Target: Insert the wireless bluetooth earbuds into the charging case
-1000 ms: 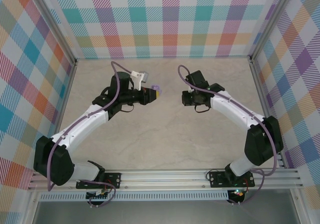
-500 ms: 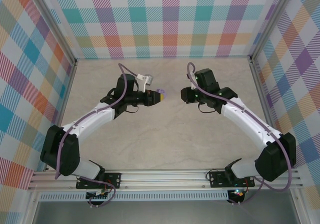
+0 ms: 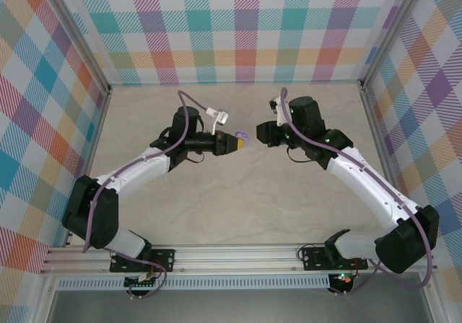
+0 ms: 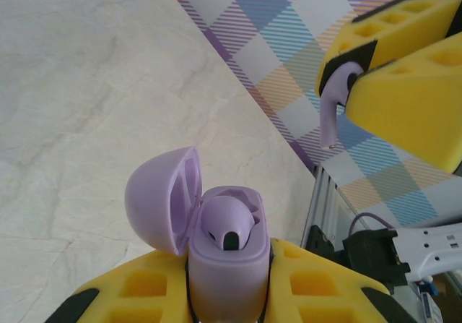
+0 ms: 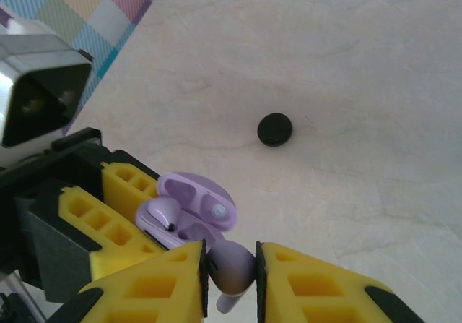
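My left gripper is shut on a lilac charging case, holding it above the table with its lid swung open. One lilac earbud sits in a slot of the case. My right gripper is shut on a second lilac earbud, stem pointing down. In the right wrist view that bud hangs just in front of the open case, close to it but apart. The left wrist view shows the held bud between the right gripper's yellow fingers, up and to the right of the case.
A small black round puck lies on the pale marble table beyond the case. Plaid walls close in the back and both sides, and a metal rail runs along the near edge.
Both arms have swung toward each other. The gap between the right gripper's earbud and the left gripper's open case has narrowed.
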